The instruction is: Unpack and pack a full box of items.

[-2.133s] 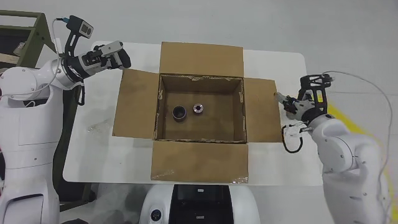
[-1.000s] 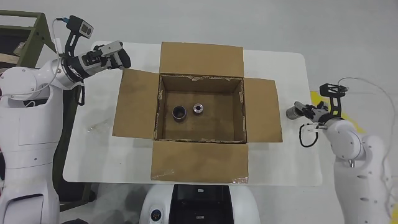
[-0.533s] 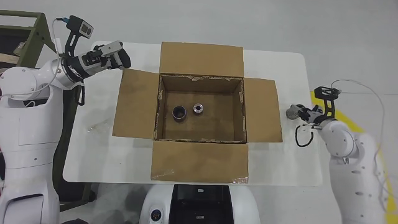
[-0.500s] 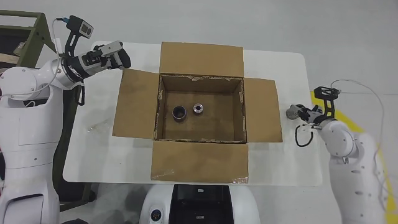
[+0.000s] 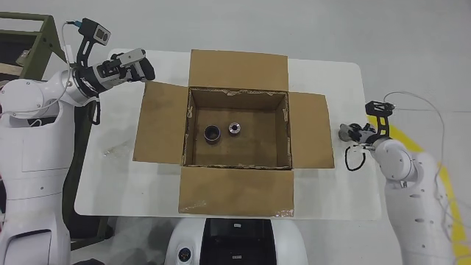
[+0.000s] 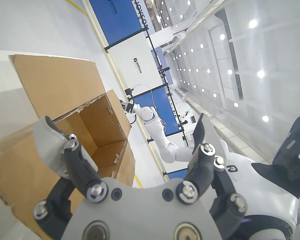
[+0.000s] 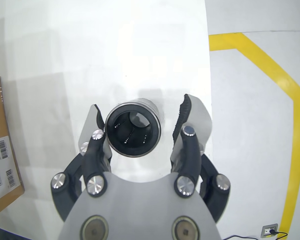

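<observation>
An open cardboard box (image 5: 160, 122) stands mid-table with all flaps spread. Two metal rings, a dark one (image 5: 212, 132) and a lighter one (image 5: 234, 127), lie on its floor. Just right of the right flap, my right gripper (image 5: 347, 132) is low over the table, open. A hollow metal cylinder (image 7: 133, 131) stands on the table between the fingers of this gripper (image 7: 141, 104), touching one pad (image 7: 100, 121) and clear of the other. My left gripper (image 5: 144, 66) hangs open and empty (image 6: 122, 119) off the box's far left corner (image 6: 65, 86).
The white table (image 5: 331, 184) has bare surface right and left of the box. Its right edge lies close behind the right gripper, with a yellow floor line (image 7: 265, 61) beyond. A green frame (image 5: 29, 37) stands off the table's left side.
My right gripper has moved from the box's right flap out to the table beside it, then settled there. The left arm and the items in the box have not moved.
</observation>
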You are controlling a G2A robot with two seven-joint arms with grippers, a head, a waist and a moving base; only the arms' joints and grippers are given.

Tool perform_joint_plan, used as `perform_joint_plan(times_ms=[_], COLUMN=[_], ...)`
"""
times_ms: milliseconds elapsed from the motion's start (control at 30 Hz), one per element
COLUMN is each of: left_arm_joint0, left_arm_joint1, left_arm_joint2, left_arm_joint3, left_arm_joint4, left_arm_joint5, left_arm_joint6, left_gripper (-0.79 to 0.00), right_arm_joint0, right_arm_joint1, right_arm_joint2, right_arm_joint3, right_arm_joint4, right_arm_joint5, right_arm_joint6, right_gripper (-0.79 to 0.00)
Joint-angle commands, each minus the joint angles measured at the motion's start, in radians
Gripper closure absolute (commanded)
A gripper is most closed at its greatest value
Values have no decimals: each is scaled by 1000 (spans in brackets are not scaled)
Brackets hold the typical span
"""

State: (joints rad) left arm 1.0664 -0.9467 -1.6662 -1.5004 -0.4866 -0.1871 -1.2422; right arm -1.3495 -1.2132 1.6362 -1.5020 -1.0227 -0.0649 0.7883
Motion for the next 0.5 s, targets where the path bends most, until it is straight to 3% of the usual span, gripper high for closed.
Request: perform_joint_plan(times_ms=[0,167,467], left_arm_joint0=[0,0,0], left_arm_joint1=[0,0,0], left_arm_joint2=[0,0,0], left_arm_joint3=[0,0,0], left_arm_joint4=[0,0,0], left_arm_joint5=[0,0,0], left_arm_joint6=[0,0,0], left_gripper=[-785,-785,-785], right_arm_joint0=[3,6,-15], right_arm_joint1=[1,4,11], right_arm_joint2=[-3,-7,-1], right_arm_joint3=[3,8,-43], right_arm_joint4=[-2,-2,-7], right_arm_joint5=[2,3,8], right_arm_joint6=[1,1,10], right_gripper=[-286,-37,0])
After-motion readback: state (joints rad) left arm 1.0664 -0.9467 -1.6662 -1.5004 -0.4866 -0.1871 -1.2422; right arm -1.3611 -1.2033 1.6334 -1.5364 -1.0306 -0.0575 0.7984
